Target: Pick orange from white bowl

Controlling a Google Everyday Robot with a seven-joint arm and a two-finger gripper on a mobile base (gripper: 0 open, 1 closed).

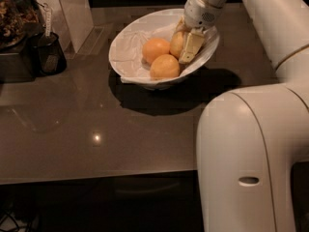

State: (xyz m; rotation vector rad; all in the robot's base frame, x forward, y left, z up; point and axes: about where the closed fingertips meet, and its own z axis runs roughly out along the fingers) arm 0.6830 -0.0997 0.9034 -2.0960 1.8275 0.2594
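Observation:
The white bowl [126, 57] stands tilted at the back of the dark counter, lined with crumpled white paper. Three fruits lie in it. The paler yellowish orange [175, 42] is the rightmost, partly hidden by my gripper. A deeper orange fruit [155, 49] lies to its left and another [164, 67] in front. My gripper [180, 50] reaches down into the bowl's right side. One cream finger [191, 46] lies against the orange's right side; the other is behind the fruit. The gripper is shut on the orange, which rests in the bowl.
A dark cup with a tag [48, 54] and a dark appliance [14, 28] stand at the far left. A white upright panel [72, 11] is behind them. My large white arm [251, 153] fills the right foreground. The counter's front edge [96, 175] runs below.

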